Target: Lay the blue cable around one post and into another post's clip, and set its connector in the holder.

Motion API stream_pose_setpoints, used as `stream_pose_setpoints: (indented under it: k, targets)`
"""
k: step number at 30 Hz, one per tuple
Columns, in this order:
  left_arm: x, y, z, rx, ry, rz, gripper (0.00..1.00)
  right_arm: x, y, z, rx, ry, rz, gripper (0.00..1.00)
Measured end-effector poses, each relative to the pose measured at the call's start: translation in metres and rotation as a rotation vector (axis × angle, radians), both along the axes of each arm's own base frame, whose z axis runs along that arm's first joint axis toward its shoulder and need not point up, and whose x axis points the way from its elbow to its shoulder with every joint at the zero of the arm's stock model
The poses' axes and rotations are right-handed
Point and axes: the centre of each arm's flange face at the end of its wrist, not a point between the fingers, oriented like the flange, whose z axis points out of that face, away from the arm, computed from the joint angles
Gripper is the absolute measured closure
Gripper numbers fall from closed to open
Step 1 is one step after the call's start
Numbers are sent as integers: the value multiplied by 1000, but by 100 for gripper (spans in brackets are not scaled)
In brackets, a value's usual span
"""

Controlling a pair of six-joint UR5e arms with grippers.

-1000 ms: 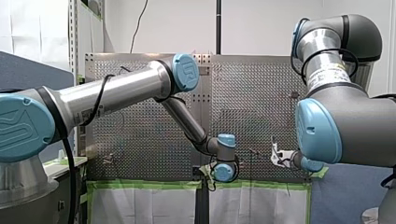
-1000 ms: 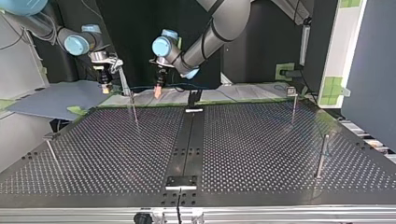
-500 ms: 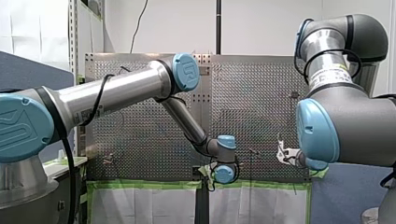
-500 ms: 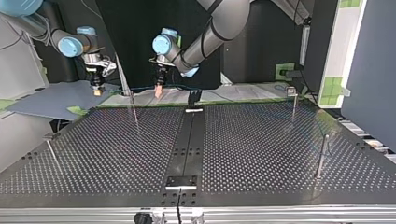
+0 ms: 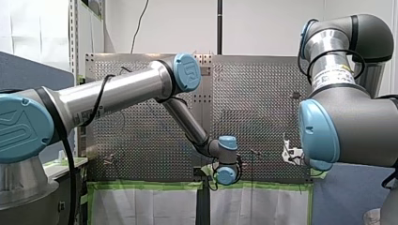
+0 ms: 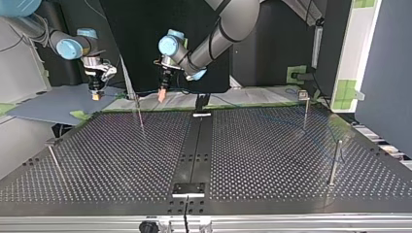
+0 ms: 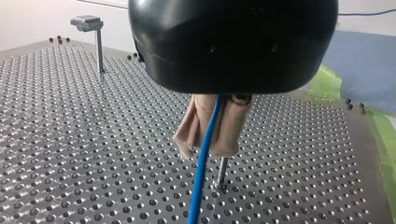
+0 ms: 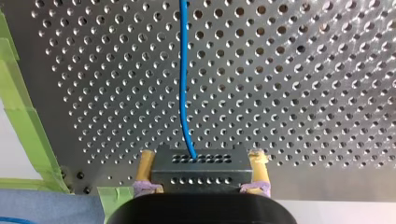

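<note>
— Grippers first: how does the left gripper [image 7: 211, 140] stand?
— Its beige pads [image 7: 231, 130] are pressed together on the blue cable [image 7: 201, 179], which drops out below them toward the perforated table [image 7: 70, 140].
— And just past the pads?
— A thin post [image 7: 222, 171] rises from the table right under the fingertips. Whether the cable touches it cannot be told. Farther off stands a clip-topped post [image 7: 99, 44], and green tape [image 7: 327, 79] edges the table.
— What of the right gripper [image 8: 201, 158]?
— Its yellow pads [image 8: 146, 165] clamp a dark connector [image 8: 198, 176] from both sides. Rows of small holes show on the connector's faces. The cable leaves its top and runs straight ahead over the table.
— Any writing?
— A white label [image 5: 334, 75] wraps the right arm's upper tube in the front view, but its print is too small to read.
— And from across the table?
— Both grippers hang over the far edge, well apart, the right one at the top view's left.
</note>
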Motion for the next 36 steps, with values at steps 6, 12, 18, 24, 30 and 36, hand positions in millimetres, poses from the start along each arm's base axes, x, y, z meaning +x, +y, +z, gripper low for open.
stream_pose_setpoints:
  k: [6,12,18,24,30,36]
  targets:
    - [-1,0,0,7,0,-1,100,-4,0,-1,5,2,-9,100]
    - [0,0,-1,7,0,0,100,-6,0,-4,7,1,-15,100]
    - [2,-2,-2,-21,5,-29,100,-6,0,-14,12,6,-15,100]
    - [11,-4,-4,-17,16,-41,100,-5,-1,-22,28,17,-12,100]
    - [22,-4,0,-18,17,-40,100,-6,-4,-22,27,14,-15,100]
    - [35,-2,7,-24,13,-26,100,-7,-7,-21,24,9,-17,100]
